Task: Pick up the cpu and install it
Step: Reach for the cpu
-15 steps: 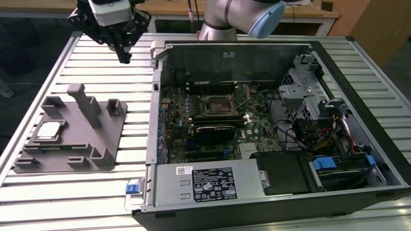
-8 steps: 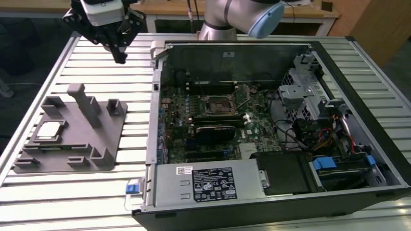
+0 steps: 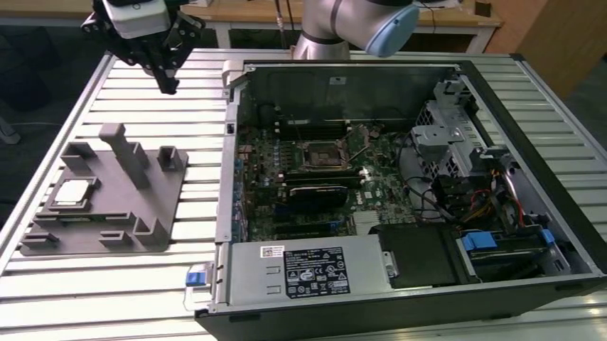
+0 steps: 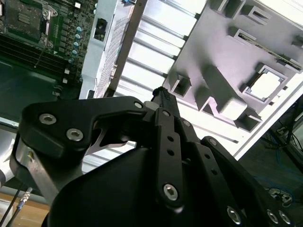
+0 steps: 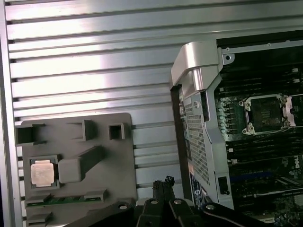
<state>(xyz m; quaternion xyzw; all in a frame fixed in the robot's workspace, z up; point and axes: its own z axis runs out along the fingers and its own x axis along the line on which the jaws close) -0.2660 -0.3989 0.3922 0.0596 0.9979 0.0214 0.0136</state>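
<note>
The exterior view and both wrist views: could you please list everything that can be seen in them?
cpu: one, silvery-grey, in a pocket of the fixture block, exterior view's left.
fixture block: one, grey, on the table beside the computer case.
computer case: one, black and silver, open, exterior view's right.
motherboard socket: one, black-framed, inside the case.
power supply: one, silver, at the case's near edge.
table: one, slatted silver.
arm: one, silver with pale blue cap, behind the case.
gripper: one, black, shut, holding nothing, above the table.
</note>
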